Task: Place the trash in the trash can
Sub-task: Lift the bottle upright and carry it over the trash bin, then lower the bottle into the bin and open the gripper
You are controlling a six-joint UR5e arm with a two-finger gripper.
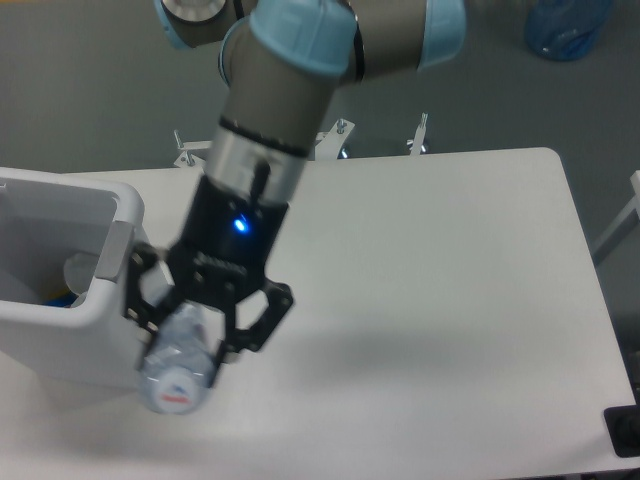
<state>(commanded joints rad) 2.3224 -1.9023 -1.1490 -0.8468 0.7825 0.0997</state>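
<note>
My gripper (185, 345) is shut on the clear crushed plastic bottle (176, 372), whose pale cap end with a red-marked label points down toward the camera. It holds the bottle above the table, right beside the near right corner of the white trash can (95, 310). The bin stands at the left edge of the view with its opening facing up; a pale rounded shape (80, 272) lies inside, too unclear to name. The crumpled white paper wrapper is not clearly in view.
The white table (440, 300) stretches to the right of the bin. Metal clamps (340, 130) stand at the table's far edge. A blue bag (568, 25) lies on the floor at top right. A dark object (625, 432) sits at the table's near right corner.
</note>
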